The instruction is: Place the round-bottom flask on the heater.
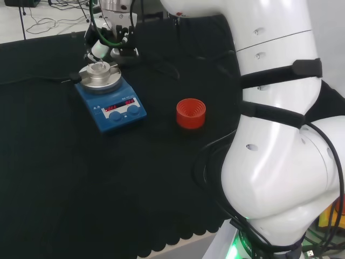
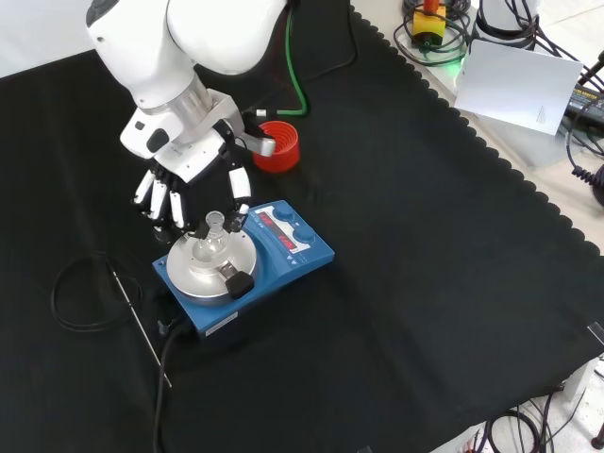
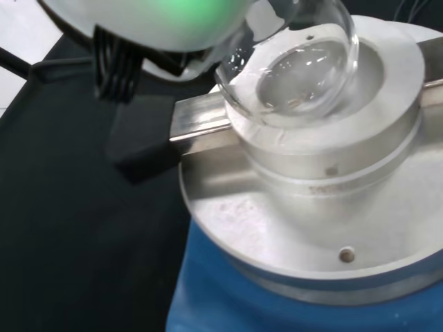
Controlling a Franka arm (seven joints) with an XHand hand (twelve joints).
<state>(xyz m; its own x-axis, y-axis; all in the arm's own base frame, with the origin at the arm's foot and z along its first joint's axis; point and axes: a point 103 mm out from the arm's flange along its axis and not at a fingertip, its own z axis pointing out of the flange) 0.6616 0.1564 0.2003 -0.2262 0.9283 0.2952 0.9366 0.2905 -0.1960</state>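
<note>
One round-bottom flask is just over the heater bowl, neck held between the hand's fingers.

In the wrist view the neck of the clear glass round-bottom flask runs out past the picture's edge, behind a blurred white part of the black and white hand. The blue heater with its round metal top is cut off there at two edges. In the head view the flask is too small and clear to make out against the metal, and whether the fingers touch its neck cannot be told.
</note>
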